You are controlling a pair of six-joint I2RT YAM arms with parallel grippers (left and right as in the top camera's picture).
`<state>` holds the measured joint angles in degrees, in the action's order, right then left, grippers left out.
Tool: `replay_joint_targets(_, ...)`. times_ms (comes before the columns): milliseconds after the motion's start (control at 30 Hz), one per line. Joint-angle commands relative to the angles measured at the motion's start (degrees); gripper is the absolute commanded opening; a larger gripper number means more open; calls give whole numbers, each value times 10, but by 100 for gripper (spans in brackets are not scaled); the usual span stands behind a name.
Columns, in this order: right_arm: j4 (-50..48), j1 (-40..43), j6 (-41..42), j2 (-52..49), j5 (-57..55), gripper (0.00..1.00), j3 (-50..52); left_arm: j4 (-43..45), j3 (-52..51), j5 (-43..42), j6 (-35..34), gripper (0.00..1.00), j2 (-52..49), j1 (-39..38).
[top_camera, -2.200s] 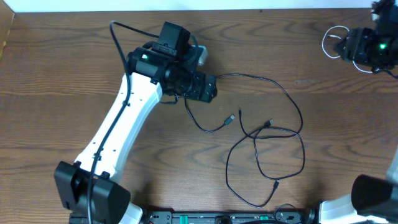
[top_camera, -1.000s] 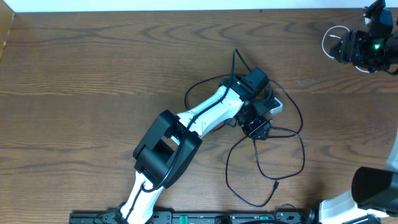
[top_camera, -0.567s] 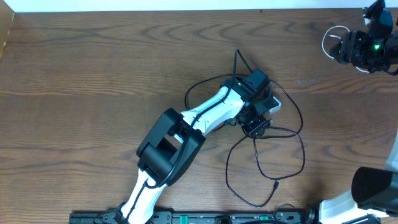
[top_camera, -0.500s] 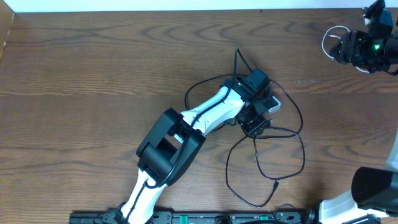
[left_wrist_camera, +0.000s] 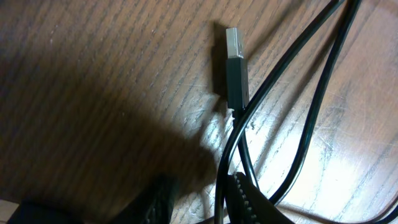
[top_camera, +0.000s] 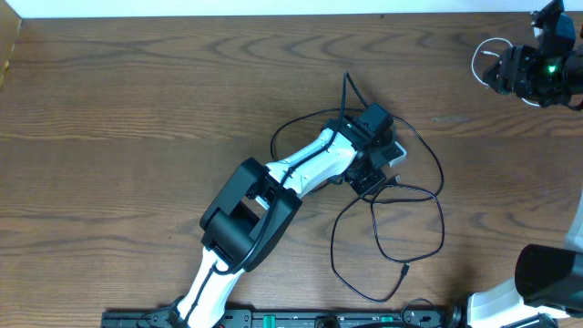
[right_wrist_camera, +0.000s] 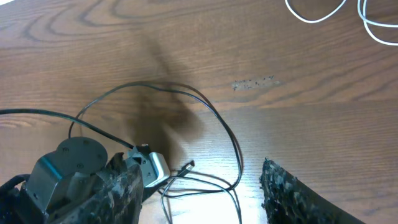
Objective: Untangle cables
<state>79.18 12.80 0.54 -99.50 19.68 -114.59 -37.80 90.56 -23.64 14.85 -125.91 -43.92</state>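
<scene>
The black cable (top_camera: 428, 196) lies in loose loops at the table's centre. One of its USB plugs (left_wrist_camera: 236, 68) shows flat on the wood in the left wrist view. My left gripper (top_camera: 371, 180) is down over the loops near that plug. Its jaws (left_wrist_camera: 199, 205) are open by a narrow gap, and one black strand (left_wrist_camera: 222, 180) runs between them against the right finger (left_wrist_camera: 249, 202). The white cable (top_camera: 481, 56) is coiled at the far right back (right_wrist_camera: 311, 15). My right gripper (top_camera: 524, 71) hovers beside it, raised, its jaws (right_wrist_camera: 200, 186) partly open and empty.
The left arm (top_camera: 301, 169) stretches diagonally from the front edge to the centre, crossing over part of the black loops. A free black plug (top_camera: 404, 271) lies at the front right. The table's back edge (top_camera: 273, 15) runs along the top.
The left arm swung from the back left to the centre loops, then stayed almost still. Over the last second its jaws narrowed around a black strand. The right arm has not moved.
</scene>
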Motion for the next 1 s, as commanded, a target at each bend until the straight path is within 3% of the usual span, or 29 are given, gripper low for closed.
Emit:
replay_joint_targets(0,2,-1,-11,-3,-3,58,2,-14,-14,12,-1,31,-33,2)
replay_joint_targets(400,7,-1,-15,-3,-11,59,2,6,-57,58,-73,27,-33,-21)
replay_joint_targets(467,9,-1,-15,-3,-11,59,2,9,-59,73,-78,22,-33,-28)
replay_joint_targets(533,12,-1,-15,-3,-11,59,2,13,-59,102,-96,8,-33,-33)
replay_joint_targets(700,18,-1,-15,-3,-11,59,2,-4,-41,133,-144,7,-21,-23)
replay_joint_targets(800,18,-1,-16,-3,-11,59,2,-30,-17,132,-153,7,21,-8)
replay_joint_targets(967,18,-2,-15,-3,-11,60,2,-16,2,127,-156,7,195,20)
